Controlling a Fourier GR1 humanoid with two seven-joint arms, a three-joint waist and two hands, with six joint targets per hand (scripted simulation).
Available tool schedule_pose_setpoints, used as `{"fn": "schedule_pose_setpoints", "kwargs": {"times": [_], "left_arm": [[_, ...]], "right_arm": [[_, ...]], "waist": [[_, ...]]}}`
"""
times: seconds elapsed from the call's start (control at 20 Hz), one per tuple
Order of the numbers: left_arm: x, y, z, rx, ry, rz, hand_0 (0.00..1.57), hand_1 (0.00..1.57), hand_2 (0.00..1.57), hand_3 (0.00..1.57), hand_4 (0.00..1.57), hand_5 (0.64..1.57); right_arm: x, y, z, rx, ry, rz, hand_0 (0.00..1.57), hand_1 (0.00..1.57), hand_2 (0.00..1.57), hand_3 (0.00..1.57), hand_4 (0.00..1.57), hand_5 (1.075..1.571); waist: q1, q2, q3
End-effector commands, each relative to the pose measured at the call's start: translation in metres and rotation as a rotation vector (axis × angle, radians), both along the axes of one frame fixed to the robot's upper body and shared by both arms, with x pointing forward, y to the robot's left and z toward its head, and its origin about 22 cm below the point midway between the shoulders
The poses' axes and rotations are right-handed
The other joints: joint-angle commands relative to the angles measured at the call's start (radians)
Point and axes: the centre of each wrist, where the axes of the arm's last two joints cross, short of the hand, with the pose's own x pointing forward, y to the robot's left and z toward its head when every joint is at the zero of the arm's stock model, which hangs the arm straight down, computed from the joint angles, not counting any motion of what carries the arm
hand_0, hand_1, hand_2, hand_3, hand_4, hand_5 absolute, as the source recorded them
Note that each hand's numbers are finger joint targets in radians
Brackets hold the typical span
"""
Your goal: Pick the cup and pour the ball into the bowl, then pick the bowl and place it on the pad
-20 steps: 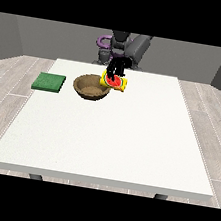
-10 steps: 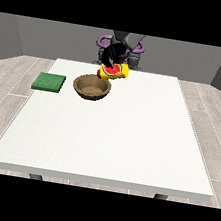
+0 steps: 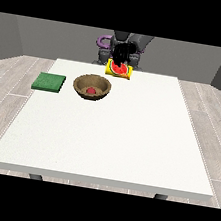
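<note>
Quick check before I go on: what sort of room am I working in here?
Probably a bare test room, not a kitchen: a large white table on grey plank flooring, plain grey walls, and only a wooden bowl and green pad set out.

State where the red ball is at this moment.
In the front view the red ball lies inside the brown bowl, left of centre at the table's far side, between the green pad and the yellow cup.

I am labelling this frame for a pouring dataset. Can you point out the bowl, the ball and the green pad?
bowl [image 3: 79, 83]: front view, on its brown left rim.
ball [image 3: 91, 91]: front view, middle of the red ball lying inside the bowl.
green pad [image 3: 49, 82]: front view, centre of its flat top.
</note>
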Motion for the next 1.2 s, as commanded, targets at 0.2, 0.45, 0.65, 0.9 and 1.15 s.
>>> {"fn": "schedule_pose_setpoints", "kwargs": {"times": [0.2, 0.45, 0.65, 0.9, 1.15], "left_arm": [[-0.004, 0.077, -0.004, -0.592, -0.062, 0.103, 1.15, 1.15, 1.57, 1.57, 0.82, 1.570], [-0.028, 0.126, -0.029, -0.764, -0.129, 0.070, 1.55, 1.55, 1.57, 1.57, 1.31, 1.549], [-0.029, 0.103, -0.012, -1.097, -0.124, -0.059, 1.50, 1.50, 1.57, 1.57, 1.47, 1.461], [-0.025, 0.071, 0.014, -1.620, 0.014, -0.253, 1.22, 1.22, 1.39, 1.06, 0.70, 1.560], [-0.022, 0.133, 0.024, -1.781, -0.025, -0.558, 0.17, 0.17, 0.00, 0.00, 0.20, 1.566]], "right_arm": [[-0.017, 0.000, -0.003, -0.003, -0.067, -0.019, 0.00, 0.00, 0.00, 0.00, 0.39, 1.565], [-0.023, 0.010, 0.031, 0.000, -0.181, -0.022, 0.00, 0.00, 0.00, 0.00, 0.40, 1.566], [-0.025, 0.010, 0.034, 0.000, -0.190, -0.050, 0.00, 0.00, 0.00, 0.00, 0.42, 1.565], [-0.024, 0.017, 0.025, 0.038, -0.165, -0.064, 0.00, 0.00, 0.00, 0.06, 0.48, 1.565], [-0.028, 0.028, 0.043, 0.033, -0.238, -0.127, 0.00, 0.00, 0.00, 0.00, 0.51, 1.563]], "waist": [[0.051, 0.066, -0.0053], [0.035, 0.179, -0.0077], [0.102, 0.195, -0.0128], [0.145, 0.221, -0.0209], [0.220, 0.319, -0.0058]]}}
